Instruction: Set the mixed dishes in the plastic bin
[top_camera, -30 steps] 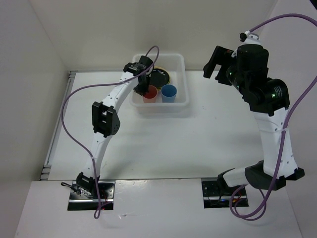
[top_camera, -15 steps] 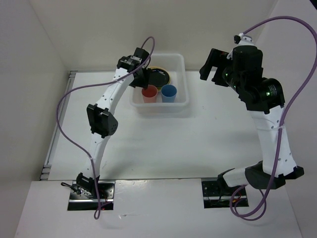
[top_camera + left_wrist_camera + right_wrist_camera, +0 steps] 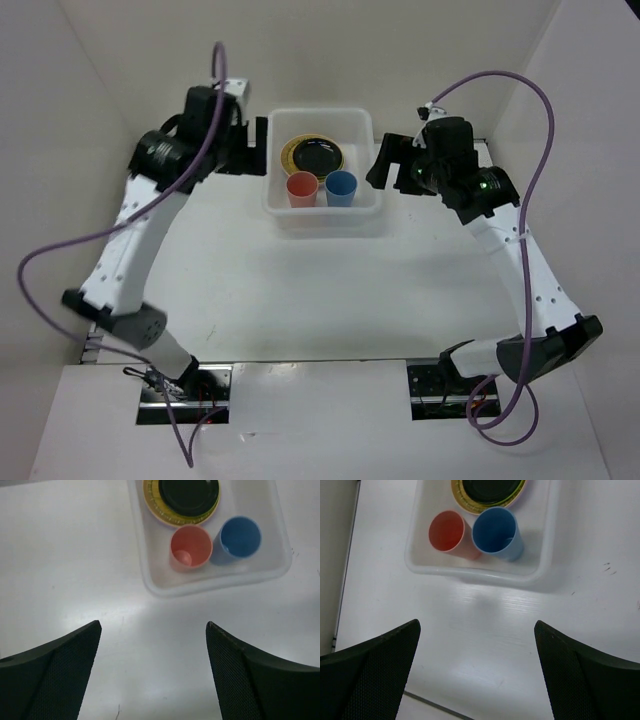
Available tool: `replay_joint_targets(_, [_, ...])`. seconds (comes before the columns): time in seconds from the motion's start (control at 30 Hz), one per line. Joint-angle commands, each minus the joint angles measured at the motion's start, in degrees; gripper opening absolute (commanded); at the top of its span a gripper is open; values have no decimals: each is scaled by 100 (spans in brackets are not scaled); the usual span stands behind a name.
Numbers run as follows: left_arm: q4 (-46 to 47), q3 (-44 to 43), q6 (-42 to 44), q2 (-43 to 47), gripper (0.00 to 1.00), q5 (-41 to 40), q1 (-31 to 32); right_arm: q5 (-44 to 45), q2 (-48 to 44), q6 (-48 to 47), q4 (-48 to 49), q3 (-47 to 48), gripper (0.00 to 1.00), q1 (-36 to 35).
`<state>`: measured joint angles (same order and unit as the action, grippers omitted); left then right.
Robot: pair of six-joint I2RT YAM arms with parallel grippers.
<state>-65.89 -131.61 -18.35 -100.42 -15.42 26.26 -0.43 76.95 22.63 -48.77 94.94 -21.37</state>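
Observation:
The plastic bin (image 3: pixel 322 214) stands at the back middle of the table. Inside it lies a stack of plates (image 3: pixel 312 154), black on top with a yellow-green rim showing beneath. In front of the stack stand a pink cup (image 3: pixel 302 188) and a blue cup (image 3: pixel 341 187), both upright. My left gripper (image 3: pixel 254 146) hangs open just left of the bin, holding nothing. My right gripper (image 3: pixel 384 164) hangs open just right of it, also empty. From the left wrist I see the pink cup (image 3: pixel 191 546), the blue cup (image 3: pixel 240 536) and the plates (image 3: pixel 189 492) beyond the open gripper (image 3: pixel 152 630).
White walls close in the table on the left, back and right. A metal rail (image 3: pixel 98 330) runs along the table's left edge. Purple cables loop from both arms. The right wrist view shows the bin (image 3: pixel 547 540) ahead and bare tabletop under the open gripper (image 3: pixel 476 627).
My left gripper opened over the pink cup, rose out of the bin and drew back to its left. The right arm came down and in toward the bin's right side.

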Motion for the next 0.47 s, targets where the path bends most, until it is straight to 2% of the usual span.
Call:
replay_joint_targets(0.0, [558, 1248, -212, 1460, 92, -198, -7, -572, -110, -48, 755, -238, 99, 18])
replay_joint_targets(0.07, [1068, 2004, -274, 2486, 100, -260, -7, -686, -110, -48, 887, -474, 99, 18])
replay_joint_targets(0.1, [1356, 2704, -353, 2806, 100, -260, -7, -756, -179, -48, 1052, -554, 99, 71])
replay_joint_targets(0.17, [1569, 3332, -467, 3603, 100, -260, -68, -984, -232, -48, 1203, -773, 99, 71])
replay_joint_targets(0.23, [1728, 4138, -468, 4028, 100, -321, -139, -1143, -286, -48, 1440, -915, 99, 71])
replay_joint_targets(0.43, [1746, 5153, -714, 5118, 100, -444, -192, -1118, -461, -58, 1580, -1406, 99, 71])
